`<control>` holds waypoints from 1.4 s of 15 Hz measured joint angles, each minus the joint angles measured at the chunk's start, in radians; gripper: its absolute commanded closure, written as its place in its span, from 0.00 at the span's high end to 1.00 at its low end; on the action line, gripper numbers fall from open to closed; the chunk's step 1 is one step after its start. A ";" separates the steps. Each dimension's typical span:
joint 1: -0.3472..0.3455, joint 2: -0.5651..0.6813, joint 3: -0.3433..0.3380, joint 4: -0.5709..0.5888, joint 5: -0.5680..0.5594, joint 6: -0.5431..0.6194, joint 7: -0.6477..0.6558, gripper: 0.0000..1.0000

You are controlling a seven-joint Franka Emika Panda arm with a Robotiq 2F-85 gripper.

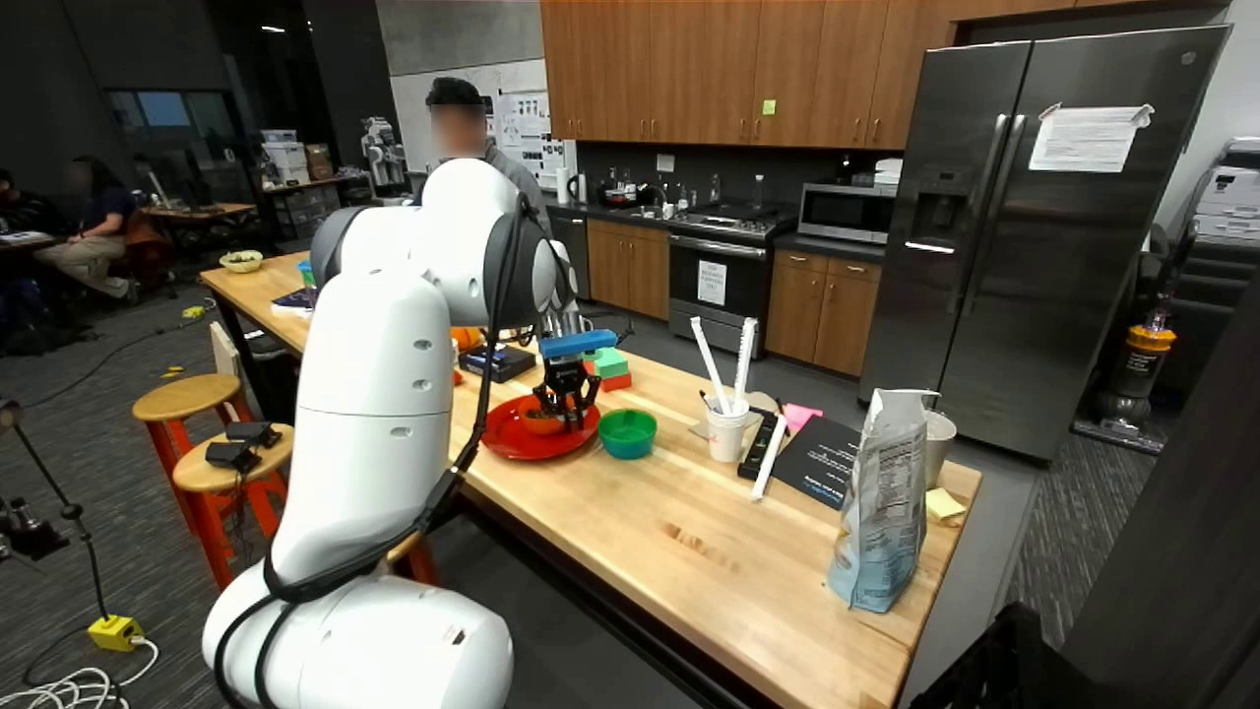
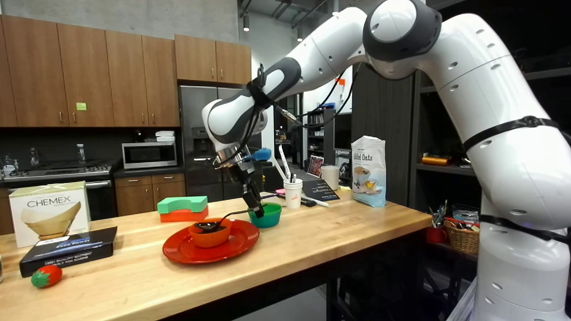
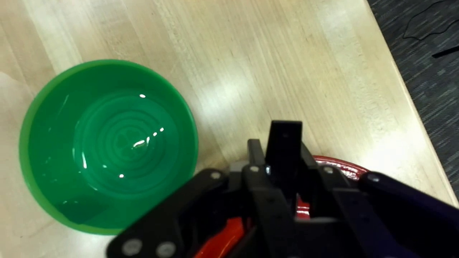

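The black claw [image 2: 256, 208] is pinched around the thin, curved handle of a glossy black spoon [image 2: 208, 226], whose rounded head sits inside an orange bowl [image 2: 209, 240]. That bowl, smooth and round-sided, rests on a shiny red plate [image 2: 246, 240] with a broad, shallow rim. Just beside the plate stands a smooth green bowl [image 3: 107, 143], concentric rings moulded into its base and bright glints along its wall. All of it stands on a tabletop [image 3: 287, 71] of pale, strip-grained wood with a satin sheen.

Farther out, in an exterior view, a green block [image 2: 182, 204] with a scooped top lies on a flat red block [image 2: 184, 216]. A white paper cup [image 2: 293, 196] holds long white sticks, and a creased, upright oats bag [image 2: 369, 176] stands near the table's end.
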 measured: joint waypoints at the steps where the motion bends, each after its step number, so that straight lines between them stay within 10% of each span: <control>1: 0.000 -0.003 0.000 -0.002 0.000 0.001 0.000 0.06; 8: 0.012 -0.006 0.000 -0.004 -0.035 -0.017 0.003 0.06; 21: 0.180 -0.002 0.008 -0.005 -0.491 -0.193 0.037 0.06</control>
